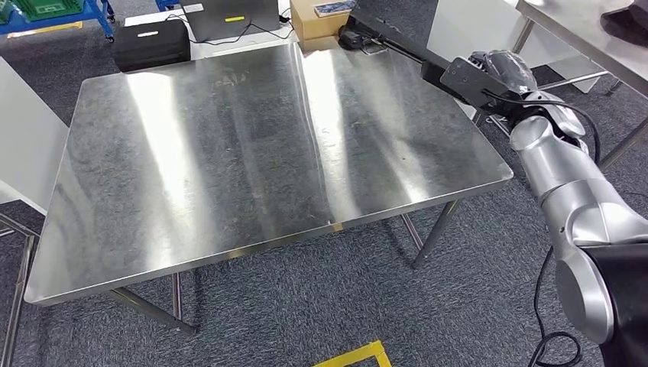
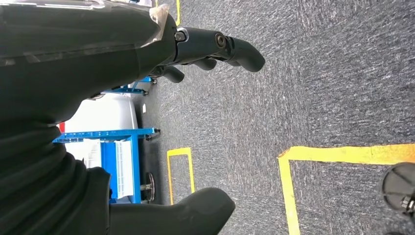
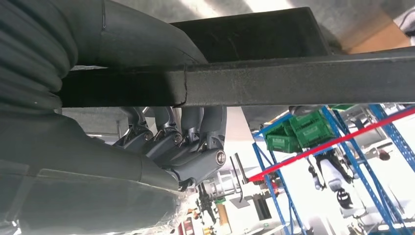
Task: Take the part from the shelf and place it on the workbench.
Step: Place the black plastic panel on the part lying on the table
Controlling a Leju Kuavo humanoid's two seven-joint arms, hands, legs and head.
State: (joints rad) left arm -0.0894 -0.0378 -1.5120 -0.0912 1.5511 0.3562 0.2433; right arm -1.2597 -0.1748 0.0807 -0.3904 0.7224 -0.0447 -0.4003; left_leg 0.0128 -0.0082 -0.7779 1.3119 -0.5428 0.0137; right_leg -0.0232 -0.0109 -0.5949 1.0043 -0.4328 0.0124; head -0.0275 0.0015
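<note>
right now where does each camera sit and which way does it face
Head view: high on the body, looking down at the steel workbench; the right arm holds the long black part over it.
Left wrist view: behind the left hand, facing carpet.
Right wrist view: behind the right hand, gripping the part, shared with the head view.

Long black part (image 1: 397, 47) slanting above the steel workbench (image 1: 229, 168)

1. We are seeing a black case (image 1: 151, 43) lying on a white table beyond the far edge.
2. A cardboard box (image 1: 309, 20) is sitting near it, beside a laptop (image 1: 231, 17).
3. Yellow tape (image 1: 356, 355) is marking the grey carpet (image 1: 321, 298).
4. Green crates (image 3: 298, 131) are resting on blue racking (image 3: 274, 196).
</note>
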